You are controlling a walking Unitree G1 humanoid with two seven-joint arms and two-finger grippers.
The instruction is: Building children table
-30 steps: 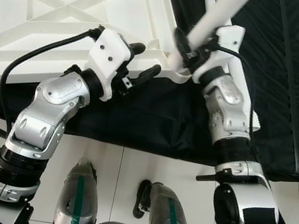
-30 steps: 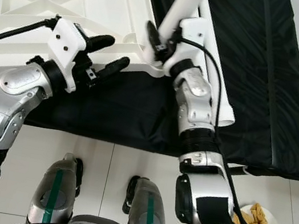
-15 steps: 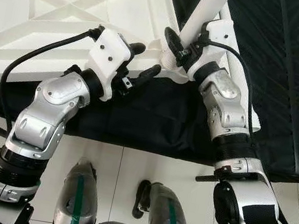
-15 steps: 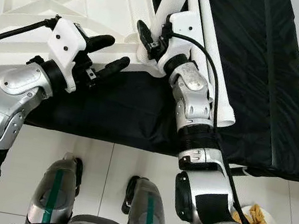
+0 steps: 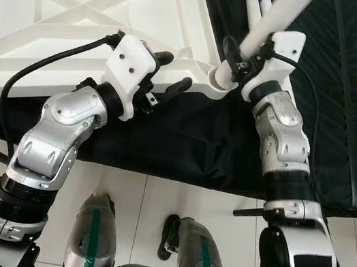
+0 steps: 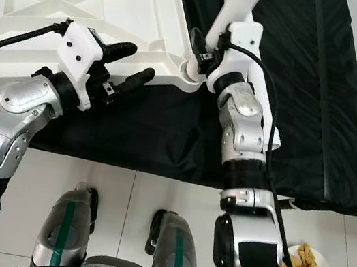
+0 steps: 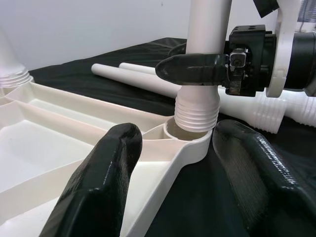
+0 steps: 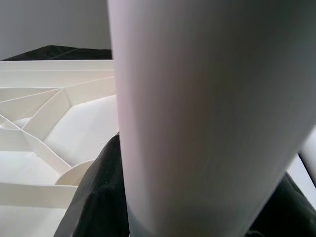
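The white tabletop lies underside up on a black cloth, its ribbed frame facing the camera. The right hand is clamped around a white leg just above its threaded end, and holds that end at the mouth of the corner socket. In the head views the leg leans away from the tabletop; in the left wrist view the thread sits over the socket, not yet sunk in.

The left hand hovers just beside that corner with its fingers spread wide, holding nothing and touching nothing that can be made out. Spare legs lie on the cloth behind the corner.

Step in hand, as judged: seating the leg in the corner socket. The next move calls for bringing the leg square to the socket, then pressing down and turning so the thread bites. A tilted entry risks cross-threading. The left hand is well placed to brace the corner against shifting.
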